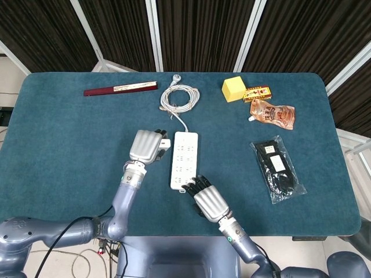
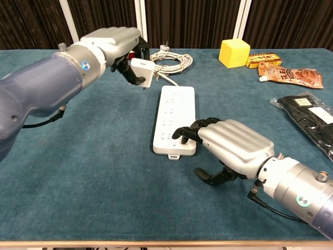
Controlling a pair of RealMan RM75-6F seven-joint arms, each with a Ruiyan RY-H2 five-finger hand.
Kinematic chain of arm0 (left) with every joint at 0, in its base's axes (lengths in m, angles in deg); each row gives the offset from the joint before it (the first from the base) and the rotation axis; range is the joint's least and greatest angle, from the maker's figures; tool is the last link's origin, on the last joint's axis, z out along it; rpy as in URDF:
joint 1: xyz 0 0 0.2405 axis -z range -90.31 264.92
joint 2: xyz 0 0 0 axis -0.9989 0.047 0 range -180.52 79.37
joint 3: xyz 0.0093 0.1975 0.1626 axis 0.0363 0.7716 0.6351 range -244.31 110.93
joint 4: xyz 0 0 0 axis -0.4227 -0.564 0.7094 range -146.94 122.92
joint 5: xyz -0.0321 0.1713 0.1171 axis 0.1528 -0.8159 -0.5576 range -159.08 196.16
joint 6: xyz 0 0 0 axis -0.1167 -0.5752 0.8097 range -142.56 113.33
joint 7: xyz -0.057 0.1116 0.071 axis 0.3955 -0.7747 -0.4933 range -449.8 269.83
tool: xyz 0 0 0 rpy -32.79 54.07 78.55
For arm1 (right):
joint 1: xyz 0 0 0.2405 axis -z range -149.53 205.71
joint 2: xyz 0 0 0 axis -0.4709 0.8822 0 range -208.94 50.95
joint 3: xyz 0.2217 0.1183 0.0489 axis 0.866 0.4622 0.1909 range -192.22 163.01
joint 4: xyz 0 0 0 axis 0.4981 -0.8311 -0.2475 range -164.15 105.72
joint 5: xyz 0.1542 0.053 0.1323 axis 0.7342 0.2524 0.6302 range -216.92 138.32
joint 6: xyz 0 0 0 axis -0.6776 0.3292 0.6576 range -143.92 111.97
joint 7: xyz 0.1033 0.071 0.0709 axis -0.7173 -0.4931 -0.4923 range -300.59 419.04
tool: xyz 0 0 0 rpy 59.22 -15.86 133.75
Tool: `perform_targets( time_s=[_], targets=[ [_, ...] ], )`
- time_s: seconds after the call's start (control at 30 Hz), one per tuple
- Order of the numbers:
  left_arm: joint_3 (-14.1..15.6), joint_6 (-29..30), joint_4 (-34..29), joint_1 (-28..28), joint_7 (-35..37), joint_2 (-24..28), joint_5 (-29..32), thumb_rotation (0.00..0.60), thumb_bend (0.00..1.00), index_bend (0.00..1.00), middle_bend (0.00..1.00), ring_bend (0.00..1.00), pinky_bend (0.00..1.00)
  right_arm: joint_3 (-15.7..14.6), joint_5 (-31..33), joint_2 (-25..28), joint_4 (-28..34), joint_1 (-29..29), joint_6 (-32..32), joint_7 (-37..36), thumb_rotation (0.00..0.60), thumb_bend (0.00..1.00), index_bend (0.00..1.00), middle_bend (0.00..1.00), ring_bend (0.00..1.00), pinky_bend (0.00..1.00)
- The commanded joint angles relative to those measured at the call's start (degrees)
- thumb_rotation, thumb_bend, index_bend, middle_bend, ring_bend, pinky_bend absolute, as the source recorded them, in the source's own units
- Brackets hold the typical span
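A small white plastic plug adapter [image 2: 143, 72] is held in the air by the left hand [image 2: 115, 47], just left of the far end of the long white plastic power strip [image 1: 184, 158] lying at the middle of the blue-green cloth table [image 1: 69, 150]. The near end of this strip is just below the rising fingertips [image 2: 183, 132] of the right hand [image 2: 229, 148], which grasps nothing. A coiled white cable [image 1: 179, 97] is seen behind the strip.

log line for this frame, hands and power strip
left hand: holds white plug, lifted | right hand: fingers rise above power strip near end
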Motion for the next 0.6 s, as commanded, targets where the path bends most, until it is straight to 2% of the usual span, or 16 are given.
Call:
perform_targets(
  time_s=[0.03, 0.27, 0.37, 0.47, 0.53, 0.6],
  targets=[
    [1.0, 0.1, 0.4, -1.0, 1.0, 0.2, -0.4, 0.6, 0.36, 0.8, 0.85, 0.64, 0.62, 0.4, 0.0, 0.4, 0.6, -0.1, 0.4, 0.8, 0.6, 0.49, 0.2, 0.28, 0.16, 0.15],
    [4.5, -0.5, 1.9, -2.9, 1.5, 1.4, -2.1, 0.6, 0.36, 0.78, 0.83, 0.63, 0.61, 2.1, -0.3, 1.7, 2.8, -0.4, 1.9, 2.3, 0.6, 0.49, 0.2, 0.28, 0.16, 0.15],
    [6.2, -0.8, 2.5, -3.7, 0.7, 2.1, -2.1, 0.6, 0.33, 0.73, 0.8, 0.59, 0.56, 2.6, -0.6, 2.6, 4.1, -0.5, 2.4, 3.0, 0.6, 0.49, 0.2, 0.28, 0.16, 0.15],
    [7.2, -0.8, 3.1, -4.3, -0.9, 2.4, -1.3, 0.6, 0.24, 0.58, 0.65, 0.48, 0.44, 2.8, -0.6, 3.3, 5.2, -0.6, 2.7, 3.6, 0.6, 0.49, 0.2, 0.28, 0.16, 0.15],
    [7.3, -0.6, 3.2, -4.6, -2.0, 2.5, -0.2, 0.6, 0.15, 0.42, 0.45, 0.32, 0.29, 2.8, -0.5, 3.8, 5.8, -0.5, 2.8, 4.2, 0.6, 0.49, 0.2, 0.28, 0.16, 0.15],
    [7.3, -0.3, 2.9, -4.8, -3.2, 2.7, 0.8, 0.6, 0.1, 0.28, 0.3, 0.21, 0.18, 2.9, -0.4, 4.2, 6.3, -0.5, 3.0, 4.7, 0.6, 0.49, 0.2, 0.28, 0.16, 0.15]
  ],
)
